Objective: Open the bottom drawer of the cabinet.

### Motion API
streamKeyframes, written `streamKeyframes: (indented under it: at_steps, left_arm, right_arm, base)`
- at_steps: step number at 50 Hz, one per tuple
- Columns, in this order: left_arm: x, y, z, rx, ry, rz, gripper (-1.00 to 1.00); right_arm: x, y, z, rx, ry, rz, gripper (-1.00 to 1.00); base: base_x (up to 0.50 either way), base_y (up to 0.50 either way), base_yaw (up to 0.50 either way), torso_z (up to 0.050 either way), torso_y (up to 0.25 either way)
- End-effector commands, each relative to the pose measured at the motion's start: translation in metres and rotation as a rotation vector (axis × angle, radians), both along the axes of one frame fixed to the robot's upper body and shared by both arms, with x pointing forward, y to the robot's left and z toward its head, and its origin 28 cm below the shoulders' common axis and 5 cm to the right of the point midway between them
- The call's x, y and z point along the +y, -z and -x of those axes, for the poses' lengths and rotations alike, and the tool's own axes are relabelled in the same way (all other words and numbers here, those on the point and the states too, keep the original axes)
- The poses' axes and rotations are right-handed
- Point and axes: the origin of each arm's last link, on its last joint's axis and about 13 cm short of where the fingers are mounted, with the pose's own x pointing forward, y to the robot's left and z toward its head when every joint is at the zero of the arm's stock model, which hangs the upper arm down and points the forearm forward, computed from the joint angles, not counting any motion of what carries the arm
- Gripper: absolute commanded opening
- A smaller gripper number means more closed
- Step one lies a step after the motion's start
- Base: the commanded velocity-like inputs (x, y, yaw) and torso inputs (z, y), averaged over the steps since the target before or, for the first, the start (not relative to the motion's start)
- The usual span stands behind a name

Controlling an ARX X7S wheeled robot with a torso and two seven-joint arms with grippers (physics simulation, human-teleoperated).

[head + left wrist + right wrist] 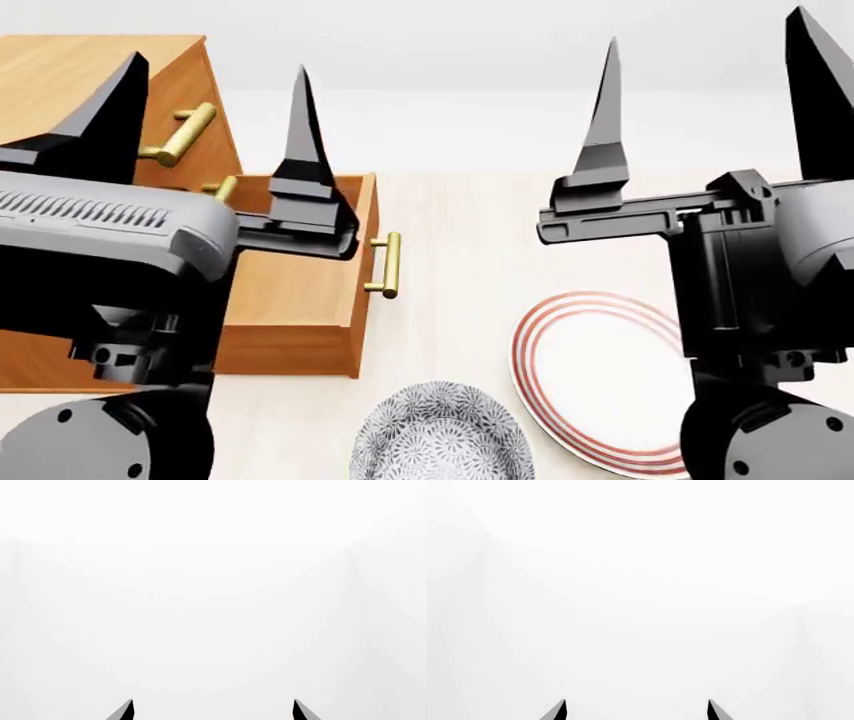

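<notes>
Between raised black fingers, the left claw (214, 115) is seen spread wide and empty, held above the cabinet (80, 80); the right claw (707, 90) is likewise spread wide and empty, well apart to the right. Below the left claw, the bottom drawer (287, 300) is shown pulled out over the table (454, 230), its brass handle (387, 265) untouched. Nearer, a patterned bowl (441, 435) and a red-ringed plate (587, 380) are set on the table. Only fingertips against white are shown by both wrist views.
</notes>
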Motion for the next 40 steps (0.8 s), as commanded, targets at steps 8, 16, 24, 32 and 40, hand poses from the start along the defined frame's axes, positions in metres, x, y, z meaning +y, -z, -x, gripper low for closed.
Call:
streamKeyframes:
  at_steps: [8,16,24,32,40]
  left_arm:
    - [-0.001,-0.030,0.008,-0.118,0.021,0.003,1.00]
    - [-0.001,-0.032,0.011,-0.146,0.013,-0.001,1.00]
    - [-0.001,-0.031,0.014,-0.164,0.013,0.000,1.00]
    - [-0.001,-0.029,0.016,-0.169,0.014,-0.003,1.00]
    - [-0.002,-0.028,0.014,-0.163,0.017,-0.004,1.00]
  right_arm:
    - [0.002,-0.028,0.006,-0.110,0.005,0.039,1.00]
    - [0.003,-0.038,0.012,-0.151,0.002,0.046,1.00]
    - [0.004,-0.039,0.016,-0.169,0.002,0.053,1.00]
    - [0.004,-0.039,0.017,-0.175,0.000,0.057,1.00]
    - [0.004,-0.037,0.014,-0.167,0.001,0.053,1.00]
  base:
    - [0.00,0.00,0.00,0.000,0.000]
    - [0.00,0.00,0.00,0.000,0.000]
    - [0.00,0.00,0.00,0.000,0.000]
    - [0.00,0.00,0.00,0.000,0.000]
    - [0.00,0.00,0.00,0.000,0.000]
